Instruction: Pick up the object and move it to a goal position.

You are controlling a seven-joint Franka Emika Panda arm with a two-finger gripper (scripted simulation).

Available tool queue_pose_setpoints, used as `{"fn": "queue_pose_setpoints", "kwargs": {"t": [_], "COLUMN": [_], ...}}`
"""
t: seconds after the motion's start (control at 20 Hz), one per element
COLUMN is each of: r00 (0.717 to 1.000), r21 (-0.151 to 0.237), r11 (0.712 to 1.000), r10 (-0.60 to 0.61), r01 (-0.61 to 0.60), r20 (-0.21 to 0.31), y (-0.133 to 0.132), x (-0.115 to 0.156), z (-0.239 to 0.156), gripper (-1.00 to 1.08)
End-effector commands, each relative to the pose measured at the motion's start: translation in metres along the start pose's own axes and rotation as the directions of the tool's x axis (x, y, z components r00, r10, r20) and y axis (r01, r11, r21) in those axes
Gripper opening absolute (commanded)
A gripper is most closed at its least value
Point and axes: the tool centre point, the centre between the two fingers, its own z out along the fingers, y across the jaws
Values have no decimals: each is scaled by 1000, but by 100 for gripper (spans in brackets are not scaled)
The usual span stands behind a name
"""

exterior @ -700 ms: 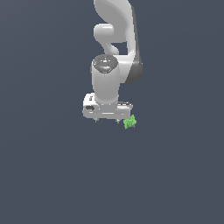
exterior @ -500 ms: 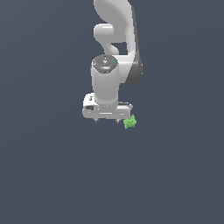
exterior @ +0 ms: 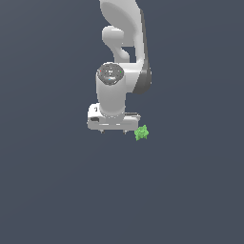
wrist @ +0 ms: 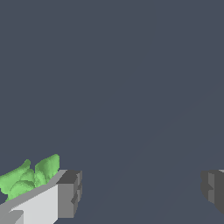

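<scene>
The object point(exterior: 141, 133) is a tiny bright green lumpy piece lying on the dark grey floor, just off the exterior view's right end of my white gripper point(exterior: 113, 130). The gripper points straight down and its fingers stand wide apart, holding nothing. In the wrist view the green object point(wrist: 27, 179) lies outside the gap, behind one grey-tipped finger point(wrist: 65, 192). The other fingertip point(wrist: 213, 189) shows at the far edge. The gap between the fingers point(wrist: 140, 192) holds only bare floor.
The white arm point(exterior: 125, 52) rises above the gripper toward the top of the exterior view. The flat dark grey floor point(exterior: 57, 190) fills the rest of both views.
The gripper has shifted slightly left in the exterior view, away from the green object, which stands where it was.
</scene>
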Motion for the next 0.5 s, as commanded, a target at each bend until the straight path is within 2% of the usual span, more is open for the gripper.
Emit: {"fn": "queue_pose_setpoints", "kwargs": {"t": [0.0,0.25,0.45], "r00": [1000,1000,998], "r21": [0,2,5], "r11": [1000,1000,998], "r10": [-3,-24,-55], "r01": [3,24,55], "r20": [-1,-6,-14], "y": [-2,-20,-46], "x": [0,-6,-16], "z": [0,8,19], "gripper": [100,100,100]}}
